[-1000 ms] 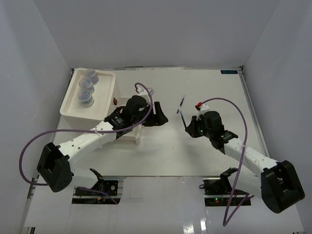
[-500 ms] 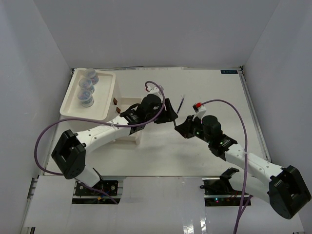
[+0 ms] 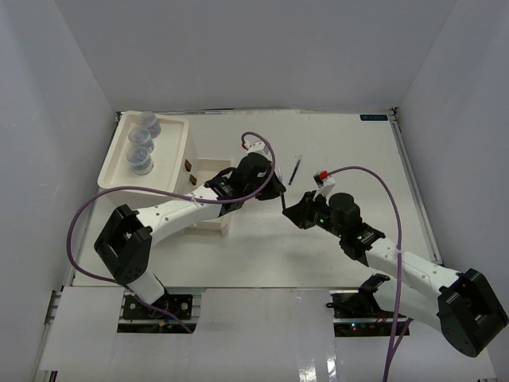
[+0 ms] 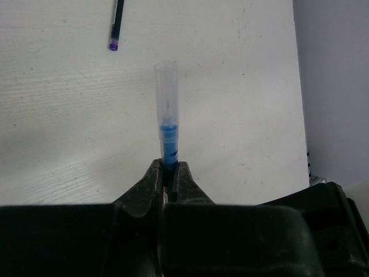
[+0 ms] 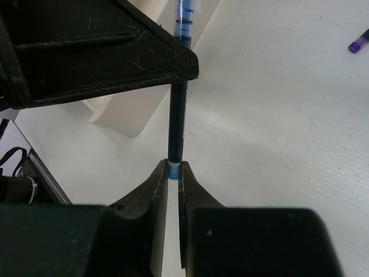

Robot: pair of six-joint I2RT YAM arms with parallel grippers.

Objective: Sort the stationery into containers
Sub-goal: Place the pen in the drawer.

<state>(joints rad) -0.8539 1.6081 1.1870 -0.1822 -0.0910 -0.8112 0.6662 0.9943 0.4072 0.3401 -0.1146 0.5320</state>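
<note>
left gripper (image 4: 168, 172) now on blue clear-capped pen (image 4: 166, 101)

We see a dark blue pen (image 4: 166, 135) held off the table (image 3: 350, 143), pinched near its clear cap by the left gripper (image 4: 166, 173) and at the other tip by the right gripper (image 5: 174, 173). A second dark pen (image 3: 295, 171) lies just beyond. Three clear jars (image 3: 141, 142) stand in a row in the white box's (image 3: 170, 155) top tray, and one drawer (image 3: 208, 169) is pulled out.
</note>
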